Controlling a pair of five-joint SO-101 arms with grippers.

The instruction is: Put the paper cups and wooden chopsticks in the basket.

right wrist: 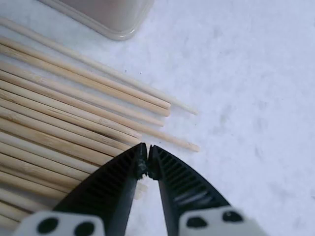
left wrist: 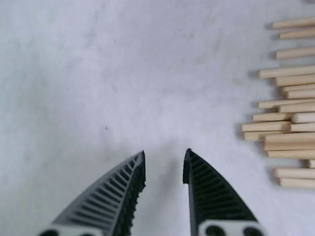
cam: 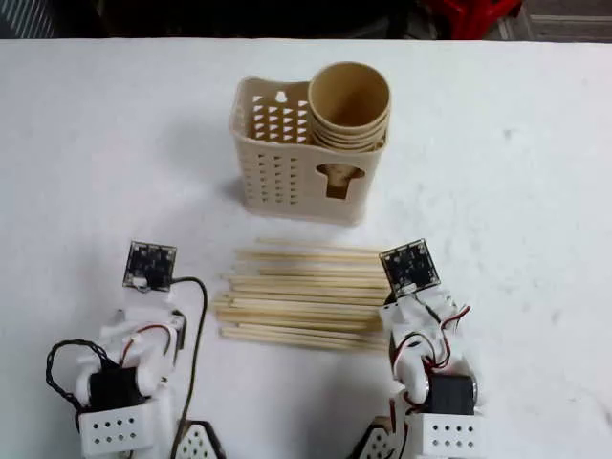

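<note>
Item one, paper cups (cam: 349, 105): we are logging these as already nested in a stack and standing in one end compartment of the basket (cam: 277, 172), which is sitting upright toward the far side of the desk (cam: 516, 172). Item two, wooden chopsticks (cam: 306, 296): we are finding them loose in a flat pile on the desk just in front of the basket. They are lying between the two arms, with their long axis running from one arm across to the other, parallel with the basket's front wall. Item three, right pincer (right wrist: 147, 157): we are recording it closed, tips meeting right over the near ends of the sticks (whether one is pinched there we cannot tell). We are therefore judging this arm the nearer for the next pickup, though a wrist turn is probably needed so the jaws shut across a stick. Item four, left pincer (left wrist: 165, 162): we are recording it parted by a moderate gap over bare desk, the sticks' other ends lying off to its side and apart from it. The high view is giving us the cups and the pile's full length; the wrist views are giving us the jaw gaps and the stick ends close up.
</note>
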